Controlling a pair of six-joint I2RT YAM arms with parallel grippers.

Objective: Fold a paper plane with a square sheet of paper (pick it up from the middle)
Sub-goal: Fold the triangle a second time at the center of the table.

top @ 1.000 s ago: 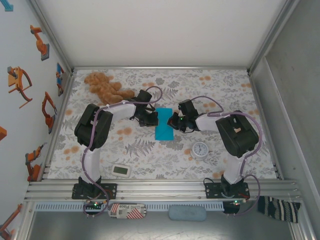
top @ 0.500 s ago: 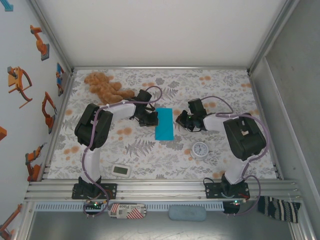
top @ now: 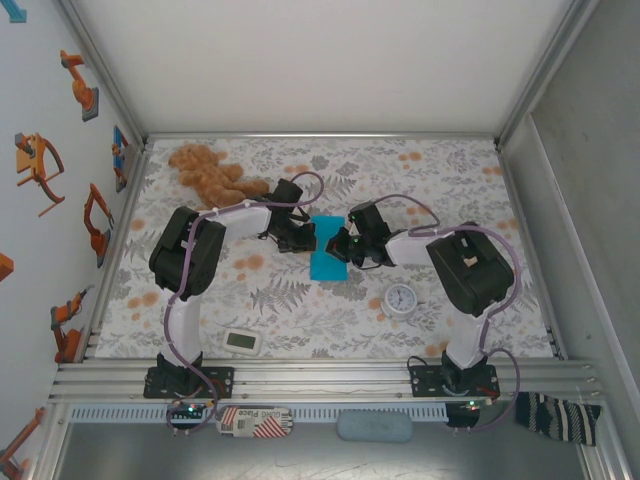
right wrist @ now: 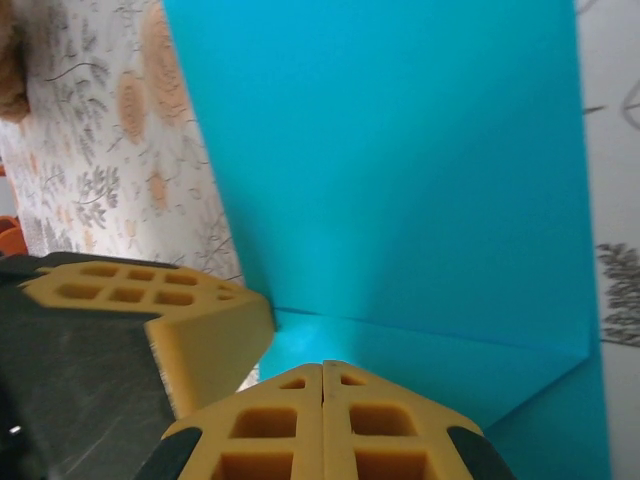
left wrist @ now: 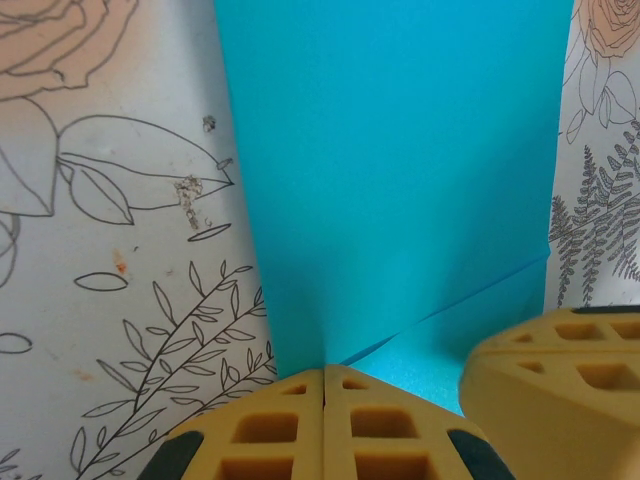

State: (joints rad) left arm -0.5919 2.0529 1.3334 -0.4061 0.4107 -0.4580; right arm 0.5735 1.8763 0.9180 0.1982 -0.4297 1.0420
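Note:
The square sheet of paper (top: 327, 262) lies mid-table as a narrow turquoise rectangle with a slanting crease across it (left wrist: 400, 150) (right wrist: 400, 150). My left gripper (top: 308, 240) is shut, its yellow tips (left wrist: 325, 372) resting at the paper's left edge where the crease begins. My right gripper (top: 336, 247) is also shut, its tips (right wrist: 322, 366) down on the paper close beside the left one. No paper shows between either pair of jaws. Each wrist view catches the other gripper's yellow fingers (left wrist: 560, 375) (right wrist: 150, 310) at its side. No finished paper plane is to be seen.
A brown teddy bear (top: 207, 172) lies at the back left. A small round white clock (top: 401, 299) stands in front of the right arm, and a white rectangular gadget (top: 243, 342) sits near the front edge. Metal frame rails and walls enclose the floral table (top: 450, 180).
My right gripper pulled away to the right, off the paper, then came back left onto it, closer to the left gripper. The left arm and the paper stayed put.

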